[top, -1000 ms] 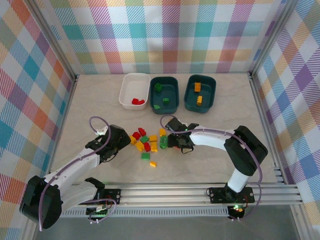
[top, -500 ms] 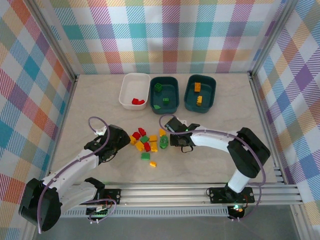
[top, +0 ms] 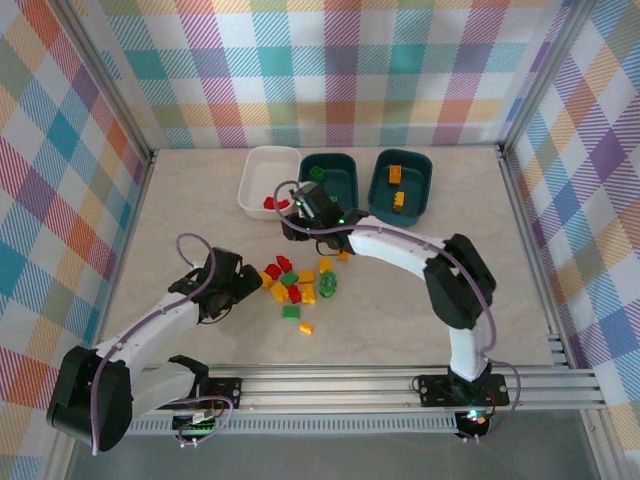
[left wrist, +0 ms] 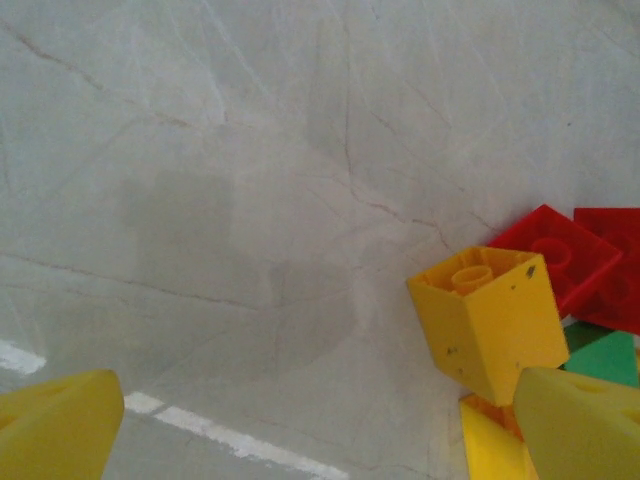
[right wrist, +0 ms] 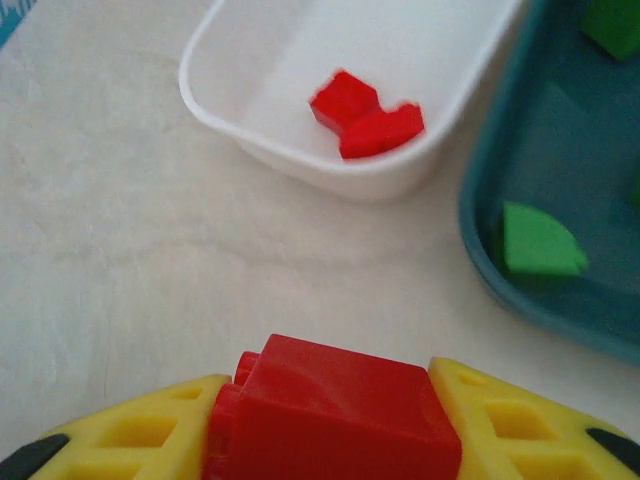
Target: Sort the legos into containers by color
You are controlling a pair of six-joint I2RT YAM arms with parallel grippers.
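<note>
We've got our right gripper (right wrist: 330,445) clamped on a red brick (right wrist: 335,395). The white tub (right wrist: 330,178) sits just far-left of it (two reds (right wrist: 365,115) inside). Our left gripper (left wrist: 315,430) gapes wide beside the pile (top: 295,285).

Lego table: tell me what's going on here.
Two arms are sorting bricks by colour. The right gripper is shut on a red brick just short of the white tub, which holds other reds. The left gripper is open over the table, beside a yellow brick at the edge of the pile. One teal tub holds greens, the second teal tub oranges.
</note>
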